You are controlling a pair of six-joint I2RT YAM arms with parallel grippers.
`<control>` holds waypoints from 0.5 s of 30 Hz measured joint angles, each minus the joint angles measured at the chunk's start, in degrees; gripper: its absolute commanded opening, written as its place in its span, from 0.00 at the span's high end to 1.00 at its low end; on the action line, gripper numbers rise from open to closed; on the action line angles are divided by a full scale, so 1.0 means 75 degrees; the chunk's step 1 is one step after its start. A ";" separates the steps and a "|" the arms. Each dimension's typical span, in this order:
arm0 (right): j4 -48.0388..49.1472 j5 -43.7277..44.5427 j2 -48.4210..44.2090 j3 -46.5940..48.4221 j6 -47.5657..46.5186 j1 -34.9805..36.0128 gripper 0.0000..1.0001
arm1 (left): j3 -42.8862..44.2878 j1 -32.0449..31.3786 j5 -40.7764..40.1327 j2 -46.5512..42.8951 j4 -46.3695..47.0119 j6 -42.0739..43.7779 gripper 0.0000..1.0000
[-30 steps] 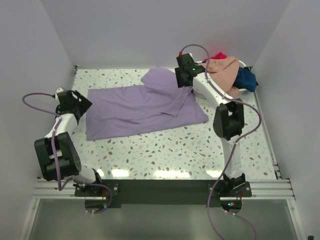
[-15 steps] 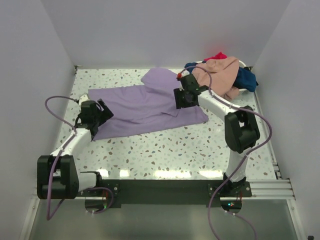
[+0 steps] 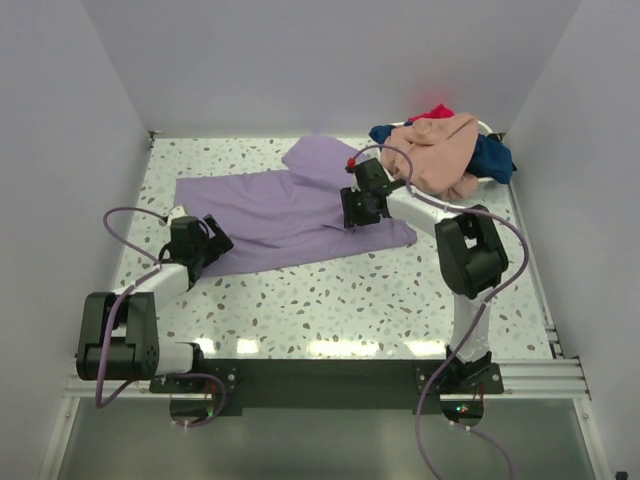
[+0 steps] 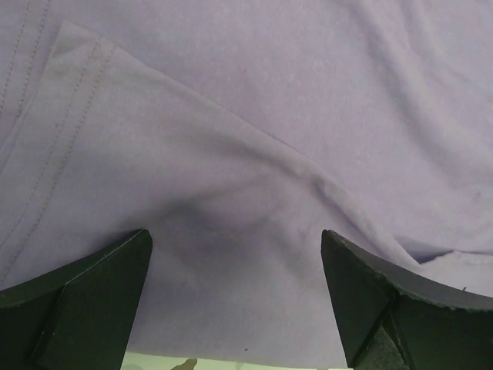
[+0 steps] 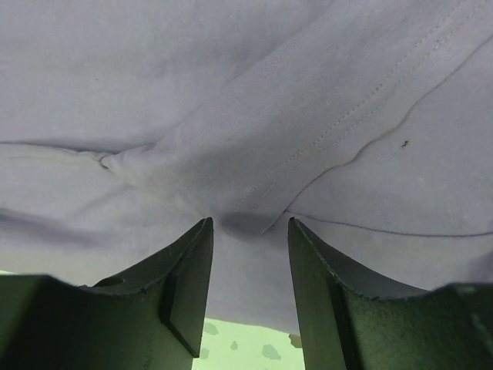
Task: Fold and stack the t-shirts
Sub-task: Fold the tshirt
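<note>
Lavender t-shirt (image 3: 280,205) is lying spread on the tabletop (image 3: 330,290), and both arms are reaching low onto it: left pincer (image 3: 208,244) gaping wide over the near-left corner, right pincer (image 3: 352,212) standing narrowly apart over a right-side seam, probably lining up grips for a fold.

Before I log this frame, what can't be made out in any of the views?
1. Left wrist view: the lavender t-shirt fills the frame, its outline cut off; whether the open left claw touches it is unclear.
2. Right wrist view: likewise for the right claw.
3. Top view: wrist housings hide both claws' fingertips; the peach t-shirt covers whatever lies beneath it.
</note>
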 measured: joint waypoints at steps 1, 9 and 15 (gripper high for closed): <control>-0.0003 0.0003 0.0052 0.0000 0.0003 0.0009 0.53 | -0.0003 0.0000 0.0026 0.0029 0.0070 -0.0009 0.04; 0.0000 0.0026 0.0300 0.0000 0.0052 0.0090 0.58 | -0.0006 0.0000 0.0058 0.0067 0.0166 -0.0044 0.03; 0.0006 0.0026 0.0391 0.0023 0.0070 0.0099 0.73 | -0.0020 0.0000 0.0055 0.0067 0.0187 -0.0044 0.02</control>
